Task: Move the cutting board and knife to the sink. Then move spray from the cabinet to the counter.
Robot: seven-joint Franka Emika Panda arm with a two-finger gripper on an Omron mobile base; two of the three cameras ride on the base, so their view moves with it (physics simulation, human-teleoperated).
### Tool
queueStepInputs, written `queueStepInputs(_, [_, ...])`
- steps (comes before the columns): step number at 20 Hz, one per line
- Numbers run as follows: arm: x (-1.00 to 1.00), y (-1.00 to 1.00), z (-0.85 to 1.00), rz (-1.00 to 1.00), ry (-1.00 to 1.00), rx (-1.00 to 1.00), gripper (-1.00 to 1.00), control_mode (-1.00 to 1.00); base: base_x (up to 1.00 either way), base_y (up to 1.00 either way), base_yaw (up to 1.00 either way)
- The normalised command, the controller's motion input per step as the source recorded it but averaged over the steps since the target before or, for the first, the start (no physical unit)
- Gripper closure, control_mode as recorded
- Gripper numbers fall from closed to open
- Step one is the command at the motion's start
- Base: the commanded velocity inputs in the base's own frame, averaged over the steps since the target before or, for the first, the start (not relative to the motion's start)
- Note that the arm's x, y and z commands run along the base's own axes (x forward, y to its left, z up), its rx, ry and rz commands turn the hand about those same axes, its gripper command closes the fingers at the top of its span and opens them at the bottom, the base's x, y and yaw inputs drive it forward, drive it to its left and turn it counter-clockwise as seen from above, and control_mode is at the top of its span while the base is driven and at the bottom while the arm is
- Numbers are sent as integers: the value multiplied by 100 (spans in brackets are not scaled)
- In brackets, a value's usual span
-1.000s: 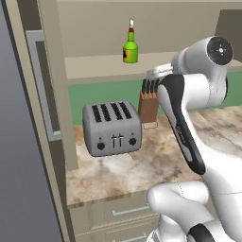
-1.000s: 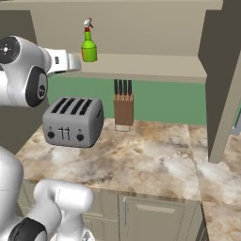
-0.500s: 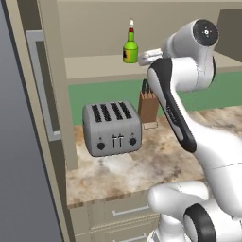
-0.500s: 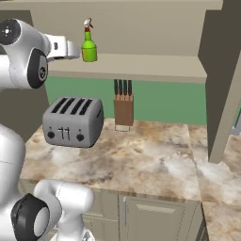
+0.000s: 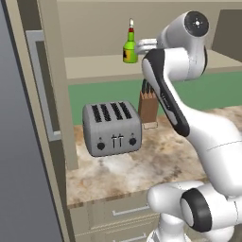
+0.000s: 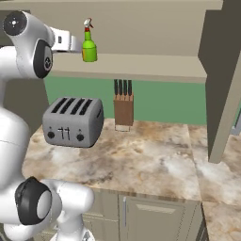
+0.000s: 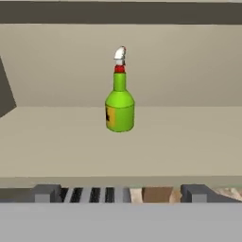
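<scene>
On the wide beige shelf of the cabinet (image 6: 141, 66) stands the spray (image 7: 119, 99), upright, well back from the shelf's front edge and towards its left end as the right base view shows it. It is a green bottle with a yellow label and a red-and-white top. My gripper (image 7: 121, 193) is level with it and faces it squarely from the front of the shelf; my jaws stand wide apart and hold nothing, one dark fingertip (image 7: 47, 193) to each side of the bottle's line, and the bottle is apart from both. From the left base view my hand reaches in just beside the spray (image 5: 130, 47), and from the right base view it comes in from the left, near the spray (image 6: 88, 46); I cannot tell from those two views whether anything touches.

Below the shelf, on the marbled counter (image 6: 155, 160), a grey four-slot toaster (image 6: 73, 122) sits towards the left, and a wooden knife block (image 6: 123, 106) with black-handled knives stands just to its right, against the green back wall (image 6: 164, 101).
</scene>
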Motion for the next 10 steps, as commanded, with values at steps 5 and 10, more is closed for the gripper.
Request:
queueStepInputs(5, [29, 0, -1, -4, -11, 4, -100, -100, 0, 0, 0])
queueStepInputs(10, [30, -3, 0, -1, -7, 4, -100, -100, 0, 0, 0])
